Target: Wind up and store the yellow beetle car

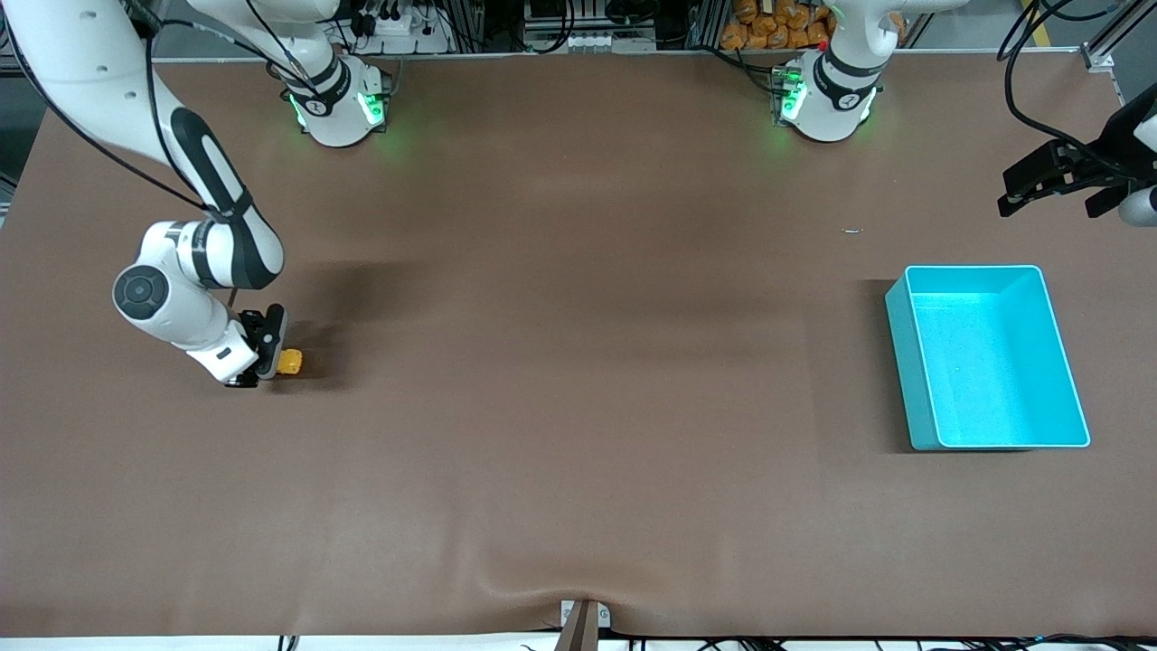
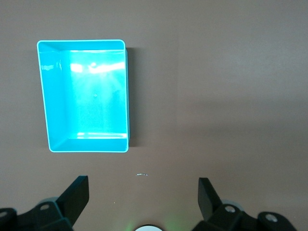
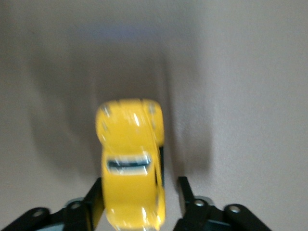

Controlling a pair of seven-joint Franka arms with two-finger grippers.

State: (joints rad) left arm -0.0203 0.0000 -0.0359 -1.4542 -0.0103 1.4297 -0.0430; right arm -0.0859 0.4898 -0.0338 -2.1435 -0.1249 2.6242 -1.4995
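The yellow beetle car [image 1: 291,363] stands on the brown table at the right arm's end. My right gripper [image 1: 275,358] is down at the table with the car between its fingers. In the right wrist view the yellow beetle car [image 3: 131,163] lies against one finger, with a clear gap to the other; the right gripper [image 3: 140,188] is open. My left gripper [image 1: 1053,201] waits open and empty in the air over the table at the left arm's end. From the left wrist view, the left gripper [image 2: 142,186] looks down on the cyan bin [image 2: 82,145].
The empty cyan bin [image 1: 908,371] sits toward the left arm's end of the table. A tiny metal scrap [image 1: 851,231] lies on the table between the bin and the left arm's base. A wrinkle runs through the cloth by the front edge [image 1: 578,588].
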